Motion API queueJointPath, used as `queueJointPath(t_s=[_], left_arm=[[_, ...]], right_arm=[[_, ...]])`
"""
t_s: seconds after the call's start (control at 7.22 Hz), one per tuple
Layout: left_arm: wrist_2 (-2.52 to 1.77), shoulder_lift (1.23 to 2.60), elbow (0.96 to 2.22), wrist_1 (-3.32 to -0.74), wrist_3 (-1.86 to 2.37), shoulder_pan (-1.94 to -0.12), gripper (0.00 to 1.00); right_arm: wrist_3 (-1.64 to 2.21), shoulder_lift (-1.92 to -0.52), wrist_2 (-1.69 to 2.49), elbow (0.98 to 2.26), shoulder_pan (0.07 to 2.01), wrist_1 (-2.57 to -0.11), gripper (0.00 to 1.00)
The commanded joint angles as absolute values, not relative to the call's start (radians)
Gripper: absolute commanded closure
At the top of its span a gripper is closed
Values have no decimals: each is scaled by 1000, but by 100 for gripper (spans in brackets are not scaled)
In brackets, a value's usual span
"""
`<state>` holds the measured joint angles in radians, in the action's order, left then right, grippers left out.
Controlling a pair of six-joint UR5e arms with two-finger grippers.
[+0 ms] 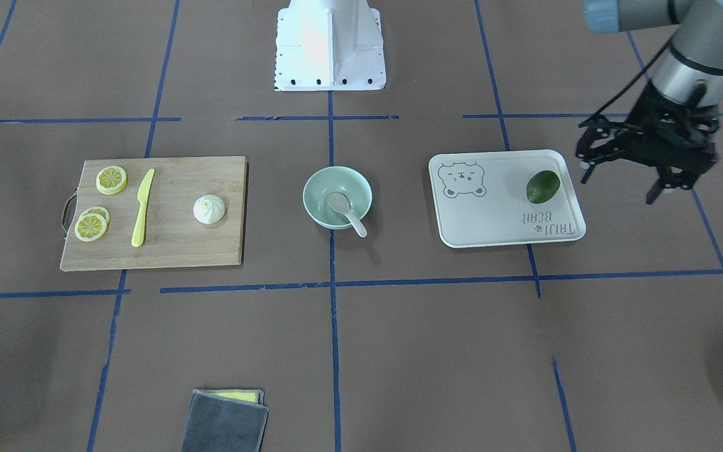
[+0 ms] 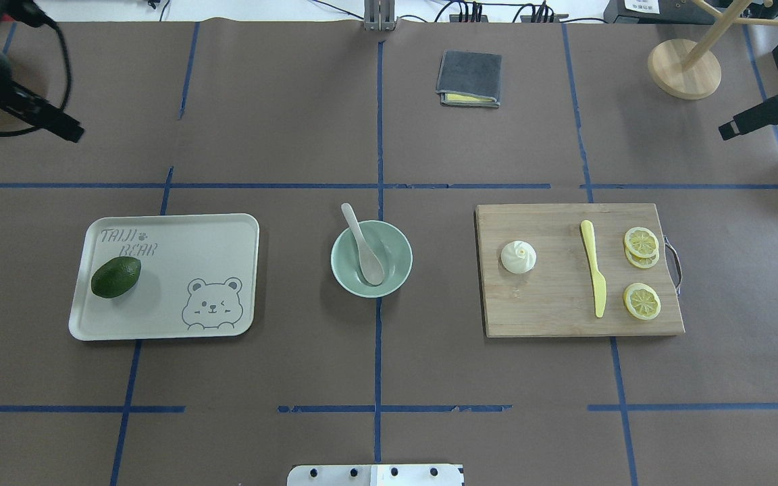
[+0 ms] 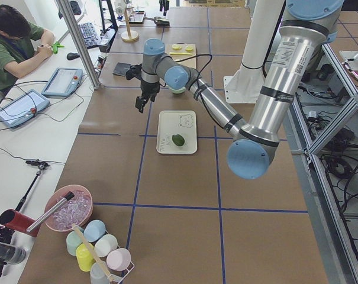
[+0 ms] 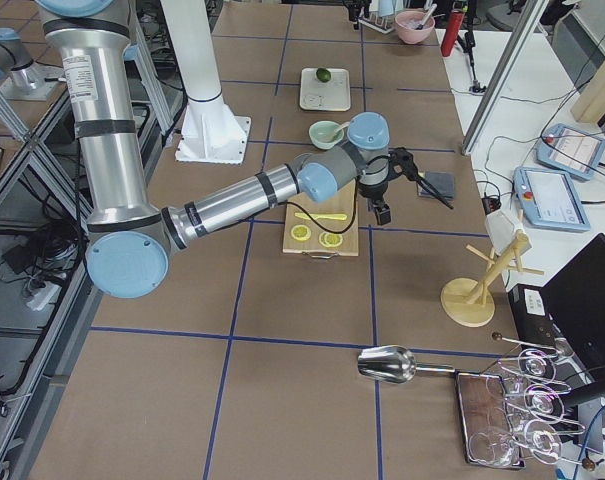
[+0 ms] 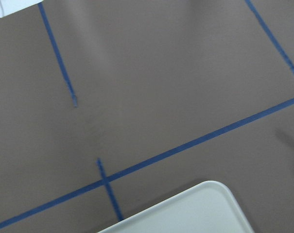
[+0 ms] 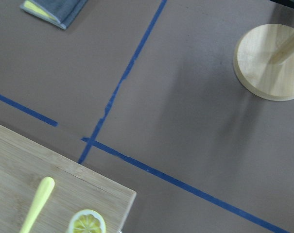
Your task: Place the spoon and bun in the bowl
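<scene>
The pale beige spoon (image 1: 347,212) lies in the mint-green bowl (image 1: 321,188) at the table's middle, scoop down inside and handle over the rim; both also show in the overhead view, the spoon (image 2: 364,246) in the bowl (image 2: 396,260). The white pleated bun (image 1: 209,209) sits on the wooden cutting board (image 1: 211,245), also in the overhead view (image 2: 519,256). My left gripper (image 1: 619,188) hangs open and empty beside the tray, well away from the bowl. My right gripper (image 2: 740,125) is beyond the board's far corner; it is open.
A yellow plastic knife (image 1: 142,207) and lemon slices (image 1: 111,179) lie on the board. A pale bear tray (image 1: 493,220) holds a green avocado (image 1: 543,186). A folded grey cloth (image 1: 224,422) lies at the operators' side. A wooden stand (image 2: 684,67) is at the far corner.
</scene>
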<state>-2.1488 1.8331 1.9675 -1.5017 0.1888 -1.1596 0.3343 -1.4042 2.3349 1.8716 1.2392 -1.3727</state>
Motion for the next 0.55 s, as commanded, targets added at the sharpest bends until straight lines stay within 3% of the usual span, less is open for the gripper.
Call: queueJointPath(t_s=[0.0, 0.42], left_arm=[[-2258, 1657, 1850, -1499, 34, -1401, 0], [-2258, 1496, 1830, -1502, 31, -1601, 0]], right_arm=[[480, -1262, 2304, 1989, 1130, -1596, 0], [717, -1172, 2116, 2016, 886, -1615, 0]])
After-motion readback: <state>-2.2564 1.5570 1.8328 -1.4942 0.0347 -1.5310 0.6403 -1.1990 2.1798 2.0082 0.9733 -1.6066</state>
